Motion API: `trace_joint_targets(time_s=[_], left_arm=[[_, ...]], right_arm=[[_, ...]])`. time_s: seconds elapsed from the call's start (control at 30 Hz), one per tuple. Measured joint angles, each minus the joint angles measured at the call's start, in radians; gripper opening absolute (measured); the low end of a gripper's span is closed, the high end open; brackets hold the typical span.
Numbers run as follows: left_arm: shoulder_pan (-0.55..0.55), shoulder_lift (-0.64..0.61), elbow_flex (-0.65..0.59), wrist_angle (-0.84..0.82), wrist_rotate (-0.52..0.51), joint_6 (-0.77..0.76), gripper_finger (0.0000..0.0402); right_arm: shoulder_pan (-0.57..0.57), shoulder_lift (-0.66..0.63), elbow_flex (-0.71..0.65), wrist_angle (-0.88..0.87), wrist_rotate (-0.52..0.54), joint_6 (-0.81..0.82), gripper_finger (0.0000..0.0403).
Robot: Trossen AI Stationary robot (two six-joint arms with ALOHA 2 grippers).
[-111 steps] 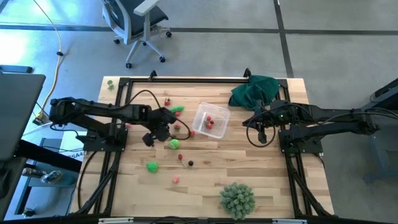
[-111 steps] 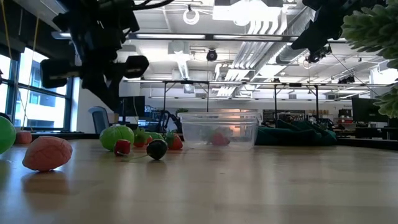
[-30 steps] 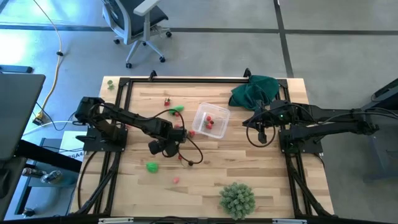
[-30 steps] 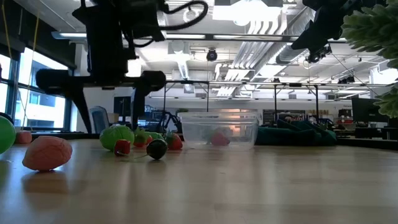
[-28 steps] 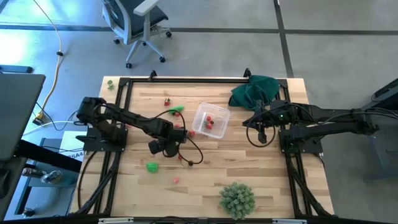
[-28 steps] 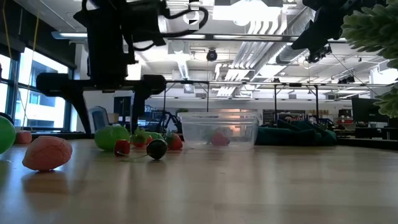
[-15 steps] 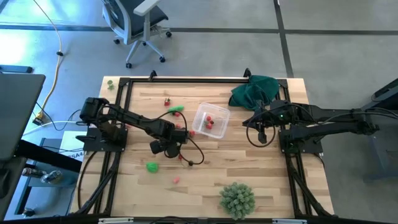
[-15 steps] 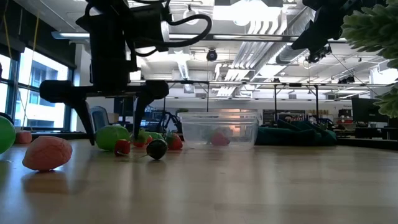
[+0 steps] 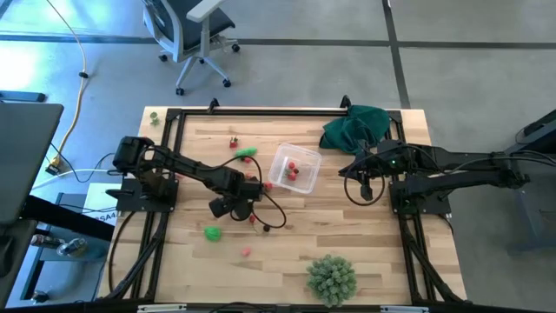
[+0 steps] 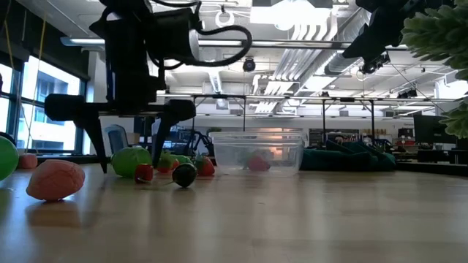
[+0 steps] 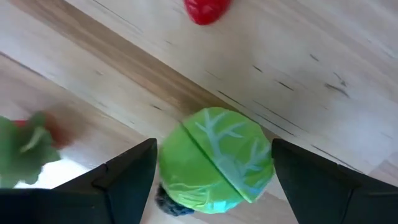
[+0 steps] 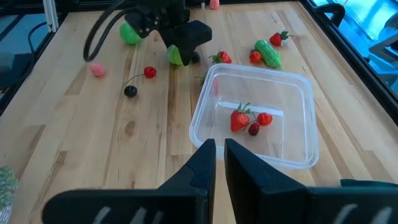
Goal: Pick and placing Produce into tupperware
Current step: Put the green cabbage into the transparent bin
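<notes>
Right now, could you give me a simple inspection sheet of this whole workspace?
Surface: wooden table, black frame around it.
Job's things: clear tupperware holding a strawberry and two small pieces; green cabbage, cherries, and other produce loose on the wood.
Clutter: dark green cloth at a far corner; spiky ball at the near edge.
End effectors: left end effector open, straddling the cabbage; right end effector shut, waiting beside the tupperware.
Cables: black loops on both arms; yellow cord on the floor.
Surroundings: office chair.
</notes>
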Motion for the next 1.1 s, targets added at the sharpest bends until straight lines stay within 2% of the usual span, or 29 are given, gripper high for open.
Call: trace_joint_targets(time_s=[1.1], left_arm=[[0.000, 0.013, 0.000, 0.010, 0.000, -0.076, 0.0301]], right_arm=[[0.000, 0.000, 0.000, 0.002, 0.000, 0.000, 0.0024]])
